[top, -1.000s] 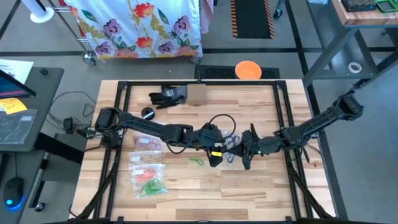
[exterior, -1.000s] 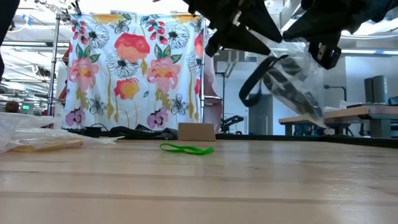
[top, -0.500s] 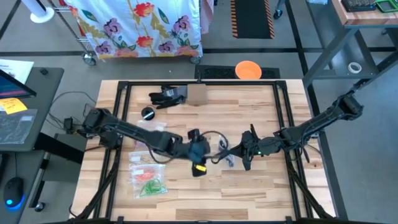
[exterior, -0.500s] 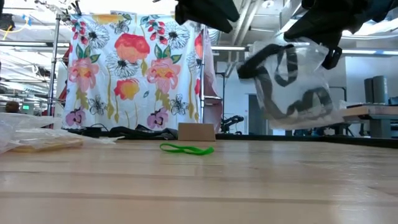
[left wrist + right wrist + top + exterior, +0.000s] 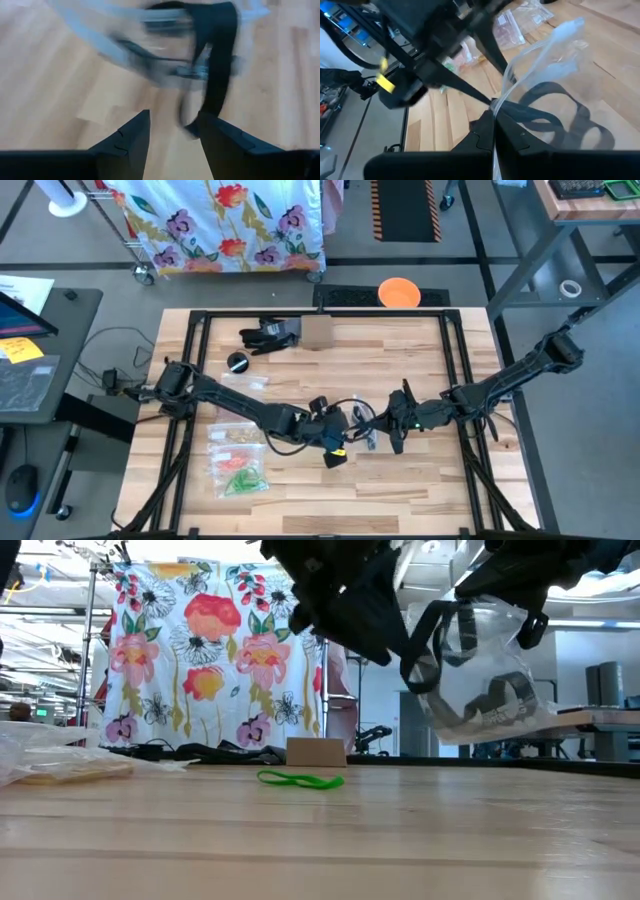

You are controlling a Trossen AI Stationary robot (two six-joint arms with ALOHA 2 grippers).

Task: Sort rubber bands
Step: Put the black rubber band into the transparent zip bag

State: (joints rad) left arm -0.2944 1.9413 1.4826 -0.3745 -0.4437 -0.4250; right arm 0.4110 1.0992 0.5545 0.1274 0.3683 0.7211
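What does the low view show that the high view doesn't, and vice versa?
Only low: the green band lying flat on the table.
Only high: three filled bags at the table's left side, and the orange disc beyond the far edge.
Both: the right gripper shut on the clear bag of black bands, the left gripper beside it, and the cardboard box.

Around me: wooden tabletop (image 5: 420, 480); cardboard box (image 5: 316, 332) at its far edge; beside it what may be a black glove (image 5: 268, 334); floral cloth (image 5: 215, 660) behind; orange disc (image 5: 398, 292) on floor.
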